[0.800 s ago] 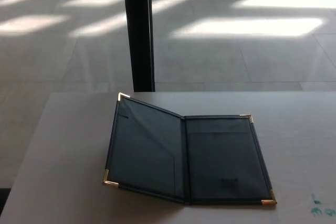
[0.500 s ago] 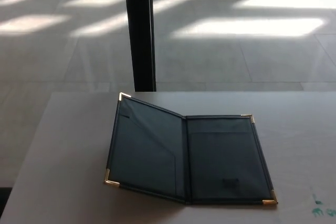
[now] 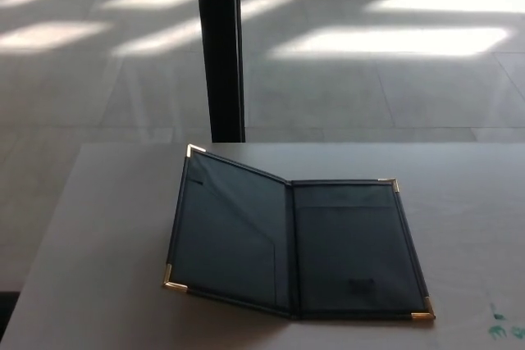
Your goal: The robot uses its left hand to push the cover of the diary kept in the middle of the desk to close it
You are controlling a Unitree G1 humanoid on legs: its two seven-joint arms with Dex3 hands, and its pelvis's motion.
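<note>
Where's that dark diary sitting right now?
In the head view, the diary lies open in the middle of the desk, its left cover tilted up, with a black pillar standing just behind the desk.

A large indoor hall or lobby-like room: pale tiled floor (image 3: 369,79) with sunlight patches fills the upper frame, a black pillar (image 3: 220,47) rises upper centre, a plain desk (image 3: 98,243) below.

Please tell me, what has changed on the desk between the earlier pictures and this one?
Nothing on the desk has visibly changed. The diary lies open in the same place, its left cover still raised at a slant. The whole picture shifted very slightly, so only the camera moved. No robot hand has come into view.
</note>
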